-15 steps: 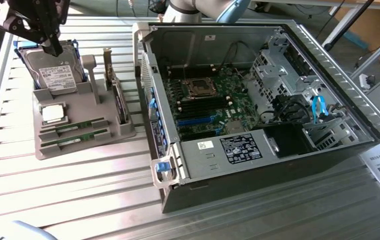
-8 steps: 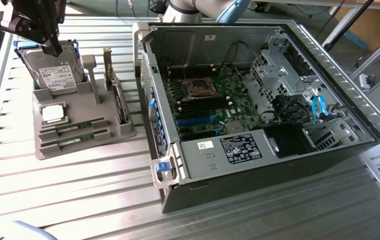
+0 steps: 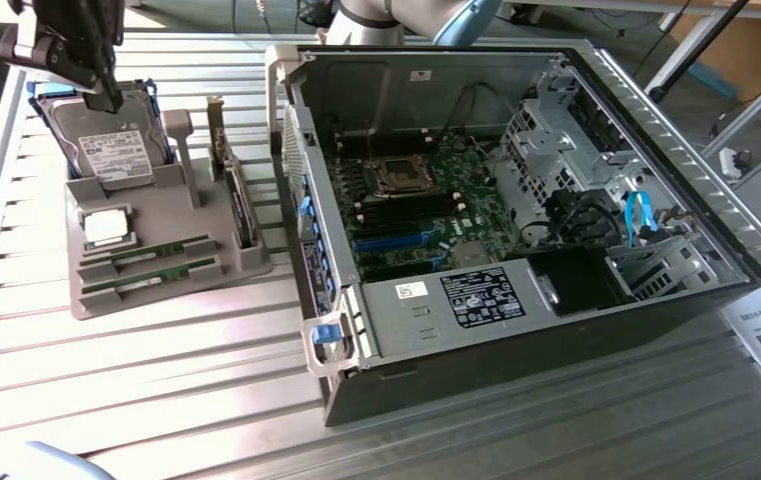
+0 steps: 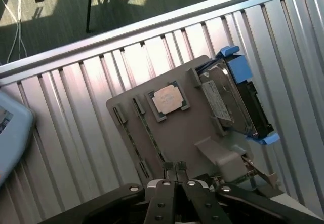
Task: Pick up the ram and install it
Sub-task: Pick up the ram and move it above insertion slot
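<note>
The ram (image 3: 153,252) stands on its long edge in a slot of the grey holder (image 3: 220,262). It sits just beside the square processor (image 3: 107,228), on the side of it away from the hard drive (image 3: 113,150). A second ram stick (image 3: 140,283), alike in look, lies parallel in the next slot, toward the holder's outer edge. In the exterior view both long axes run from left to right, rising slightly to the right, with the thin top edges facing up. The gripper (image 3: 97,88) hangs high above the holder's ram and processor part. The exterior view takes in the open computer case (image 3: 700,300) beside the holder on the slatted counter (image 3: 153,390), with its motherboard (image 3: 420,200) exposed. The wrist view looks down on the holder (image 4: 187,133), where the ram (image 4: 152,135) is a thin dark line ending near the gripper (image 4: 175,167), whose fingers are pressed together and carry nothing.
</note>
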You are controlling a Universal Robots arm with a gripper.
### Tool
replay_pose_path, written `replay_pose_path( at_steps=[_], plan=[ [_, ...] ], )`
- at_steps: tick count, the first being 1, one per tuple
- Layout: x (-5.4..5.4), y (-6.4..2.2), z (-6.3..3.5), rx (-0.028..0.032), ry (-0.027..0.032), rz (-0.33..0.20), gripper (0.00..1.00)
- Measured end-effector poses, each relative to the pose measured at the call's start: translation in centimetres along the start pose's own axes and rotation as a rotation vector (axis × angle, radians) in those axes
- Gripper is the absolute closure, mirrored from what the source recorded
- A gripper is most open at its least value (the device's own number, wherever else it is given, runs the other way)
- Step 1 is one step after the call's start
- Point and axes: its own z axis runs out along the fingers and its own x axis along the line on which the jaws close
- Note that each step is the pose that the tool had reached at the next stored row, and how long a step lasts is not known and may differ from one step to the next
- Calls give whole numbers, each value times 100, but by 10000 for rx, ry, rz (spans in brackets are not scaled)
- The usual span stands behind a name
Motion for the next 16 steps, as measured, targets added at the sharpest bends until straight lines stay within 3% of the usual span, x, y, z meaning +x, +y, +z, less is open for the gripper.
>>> replay_pose_path(
  at_steps=[2,4,16],
  plan=[
    [0,0,0,-8,15,-334,89],
    [0,0,0,-25,45,-1013,89],
    [0,0,0,-74,133,-3019,89]
  ],
)
